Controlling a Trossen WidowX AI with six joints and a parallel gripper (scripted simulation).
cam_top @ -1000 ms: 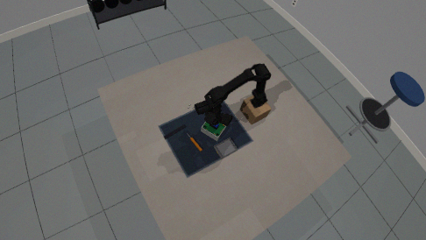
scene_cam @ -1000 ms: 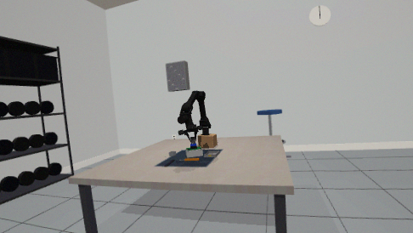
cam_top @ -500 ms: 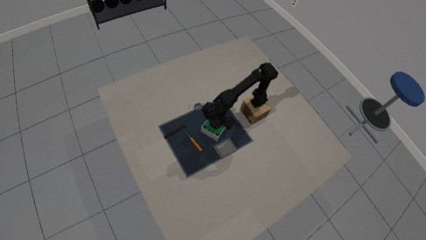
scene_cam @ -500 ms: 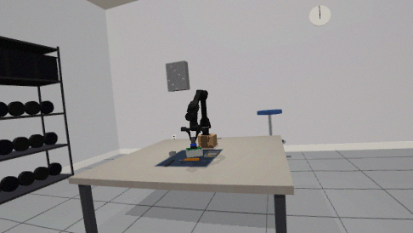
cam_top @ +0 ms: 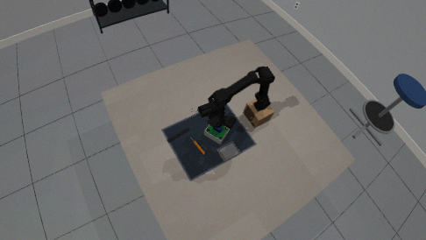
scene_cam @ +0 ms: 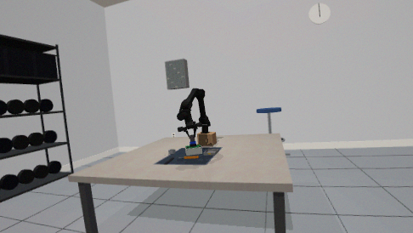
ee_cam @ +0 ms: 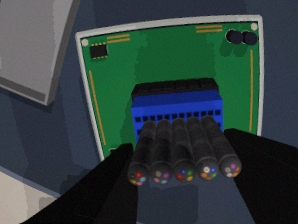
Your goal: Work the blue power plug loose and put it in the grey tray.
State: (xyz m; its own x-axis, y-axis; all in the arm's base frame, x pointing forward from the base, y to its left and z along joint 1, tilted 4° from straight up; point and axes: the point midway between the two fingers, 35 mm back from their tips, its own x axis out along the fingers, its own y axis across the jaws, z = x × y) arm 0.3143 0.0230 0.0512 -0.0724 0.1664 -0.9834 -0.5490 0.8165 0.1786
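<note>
Our jaws (cam_top: 220,127) (scene_cam: 192,144) are pinching the blue plug (cam_top: 219,129) (scene_cam: 193,143) (ee_cam: 176,104). Near the circuit board (cam_top: 215,136) (scene_cam: 194,150) (ee_cam: 170,57) lie the grey tray (cam_top: 229,151) (ee_cam: 31,42) and one orange screwdriver (cam_top: 199,148) (scene_cam: 191,157).

The plug (cam_top: 219,129) (scene_cam: 193,143) (ee_cam: 177,102) is bright blue, dotted with rows of dark squares; its cables (ee_cam: 182,150) are black, their ends speckled red, green, blue, pink and orange. The board (cam_top: 214,132) (scene_cam: 200,146) (ee_cam: 175,55) is green, striped in copper. The mat (cam_top: 188,159) (scene_cam: 168,158) (ee_cam: 30,145) is dark navy, the tray (cam_top: 230,151) (ee_cam: 35,50) grey, the screwdriver handle (cam_top: 199,148) (scene_cam: 191,157) orange.
</note>
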